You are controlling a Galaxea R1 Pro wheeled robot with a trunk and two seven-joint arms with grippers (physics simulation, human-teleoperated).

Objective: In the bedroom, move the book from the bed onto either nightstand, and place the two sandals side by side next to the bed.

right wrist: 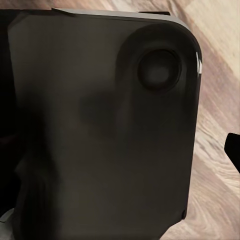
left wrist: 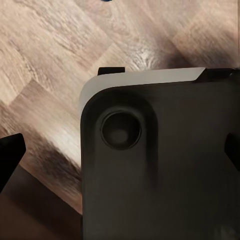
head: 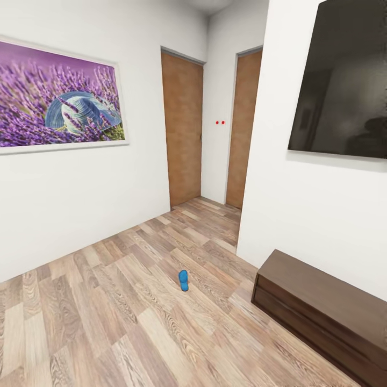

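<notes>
One small bright blue sandal (head: 184, 280) lies flat on the wood-plank floor (head: 107, 312) in the middle of the bedroom, a little left of the long bench cabinet. The other sandal, the book, the bed and the nightstand are out of view. My left gripper (left wrist: 120, 155) hangs over my own dark base (left wrist: 165, 175), its black fingertips (left wrist: 11, 156) far apart at the picture's edges, open and empty. My right gripper (right wrist: 120, 150) also hangs over the base (right wrist: 100, 125), with one fingertip (right wrist: 234, 150) at the edge, open with nothing in it.
A long low dark brown bench cabinet (head: 322, 306) stands against the right wall under a black wall screen (head: 344, 80). Two brown doors (head: 183, 129) close off a short hallway ahead. A lavender picture (head: 59, 99) hangs on the left wall.
</notes>
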